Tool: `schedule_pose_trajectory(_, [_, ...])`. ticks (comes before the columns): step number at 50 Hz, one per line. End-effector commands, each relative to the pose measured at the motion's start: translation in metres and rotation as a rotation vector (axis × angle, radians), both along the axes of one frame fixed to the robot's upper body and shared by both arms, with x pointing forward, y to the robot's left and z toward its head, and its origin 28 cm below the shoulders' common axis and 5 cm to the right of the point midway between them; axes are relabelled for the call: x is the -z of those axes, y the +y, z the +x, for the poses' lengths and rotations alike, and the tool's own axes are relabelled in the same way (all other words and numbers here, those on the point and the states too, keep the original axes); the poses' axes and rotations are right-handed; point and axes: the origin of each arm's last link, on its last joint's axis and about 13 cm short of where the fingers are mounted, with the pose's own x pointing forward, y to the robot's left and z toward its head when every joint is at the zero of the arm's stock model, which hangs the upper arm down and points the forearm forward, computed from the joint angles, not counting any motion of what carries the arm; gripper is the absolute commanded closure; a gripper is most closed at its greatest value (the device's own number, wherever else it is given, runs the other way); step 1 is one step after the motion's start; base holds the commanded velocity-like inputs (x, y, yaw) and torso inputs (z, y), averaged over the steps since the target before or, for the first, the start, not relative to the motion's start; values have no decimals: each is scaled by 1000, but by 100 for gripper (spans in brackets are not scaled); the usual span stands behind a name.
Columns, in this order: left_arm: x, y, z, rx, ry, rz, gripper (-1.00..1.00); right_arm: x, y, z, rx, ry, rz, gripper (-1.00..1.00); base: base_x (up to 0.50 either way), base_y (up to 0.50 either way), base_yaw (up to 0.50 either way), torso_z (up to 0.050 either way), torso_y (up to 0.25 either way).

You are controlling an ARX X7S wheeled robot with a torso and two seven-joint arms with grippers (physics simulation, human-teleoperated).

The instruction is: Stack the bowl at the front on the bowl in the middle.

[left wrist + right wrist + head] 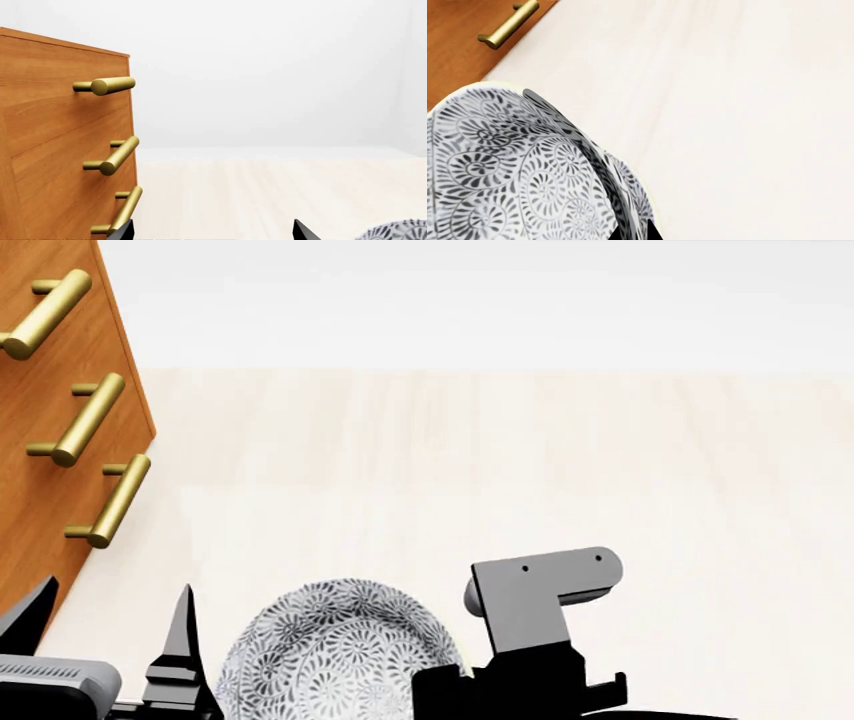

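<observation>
Two grey floral bowls with pale yellow rims show; the bowl at the front (334,655) is low in the head view and tilted. My right gripper (634,231) is shut on its rim, with the bowl's wall (507,170) pinched between the dark fingertips. To the left of that bowl, my left gripper (114,630) stands open and holds nothing; in the left wrist view (213,232) its two tips stand far apart, and the edge of the bowl (397,232) shows beside them. The bowl in the middle is partly in view, just under the held bowl.
A wooden drawer cabinet (34,500) with brass bar handles (114,500) stands close on the left, right beside the left gripper; it also fills one side of the left wrist view (53,125). A pale wood surface (534,460) stretches ahead towards a white wall.
</observation>
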Motion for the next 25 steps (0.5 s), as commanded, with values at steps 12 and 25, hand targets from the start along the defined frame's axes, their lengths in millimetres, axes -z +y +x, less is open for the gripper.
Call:
schedule_pose_trajectory(12, [2, 0, -1, 3, 10, 1, -100, 29, 5, 12, -35, 100, -29, -100, 0, 0, 0, 0, 0])
schedule_pose_trajectory(25, [2, 0, -2, 5, 9, 0, -100, 16, 4, 6, -6, -34, -46, -100, 0, 0, 0, 0, 0])
